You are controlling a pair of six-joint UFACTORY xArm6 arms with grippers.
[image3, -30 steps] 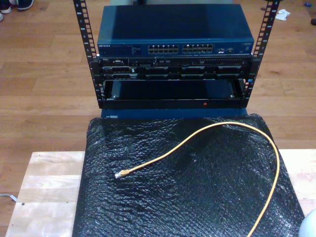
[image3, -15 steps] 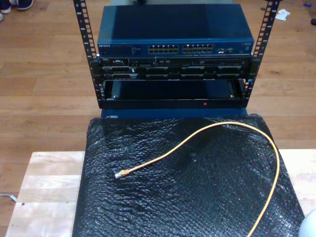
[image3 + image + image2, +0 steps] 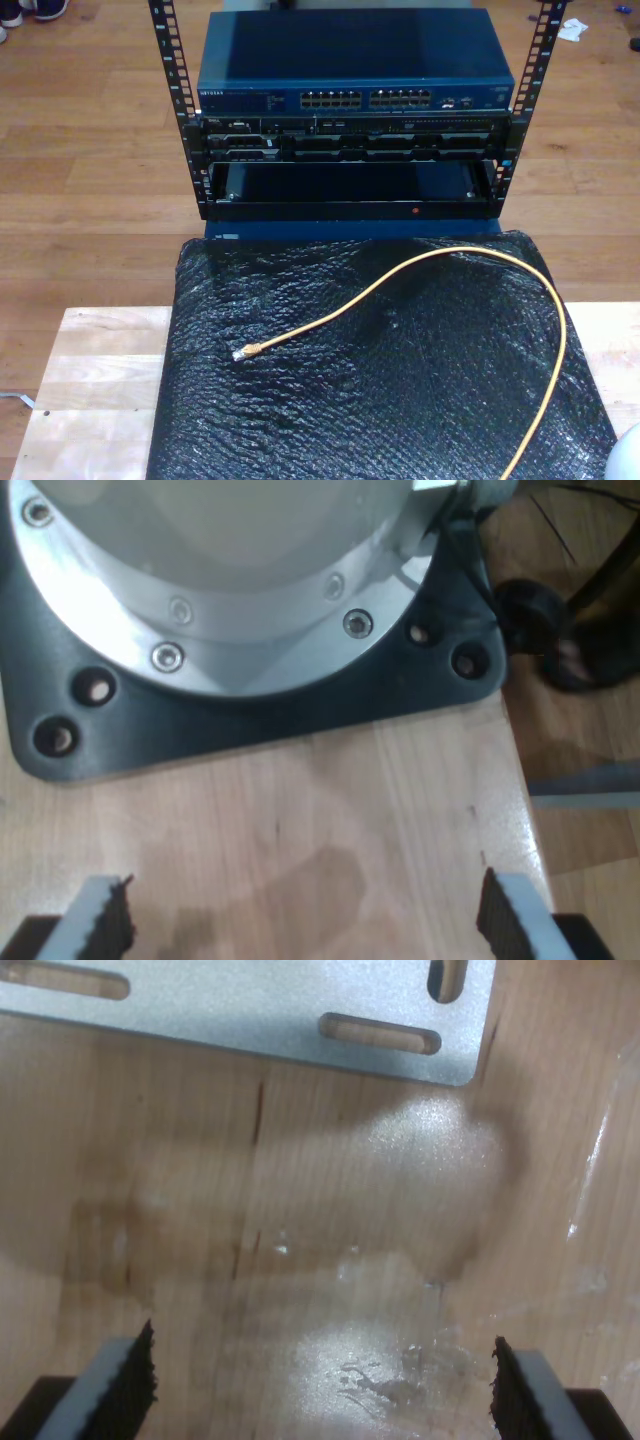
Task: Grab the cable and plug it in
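— Any writing you can make out?

— Only faint pale marks at the front of the blue switch [image 3: 355,97], towards the exterior view's left, too small and blurred to read.

— And the unit [image 3: 350,140] under it?

— Small light specks on its face, nothing legible. No numbers or signs can be read anywhere.

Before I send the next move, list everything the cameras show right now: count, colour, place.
cable: one, yellow-orange, looping across the black sheet, clear plug toward the exterior view's left
black bubble-wrap sheet: one, covering the table's middle
wooden table: one, light wood
network switch: one, blue, top of the rack
rack: one, black, behind the table
base plate: one, dark, bolted to the wood
slotted metal plate: one, silver
my first gripper: open, over bare wood
my second gripper: open, over bare wood
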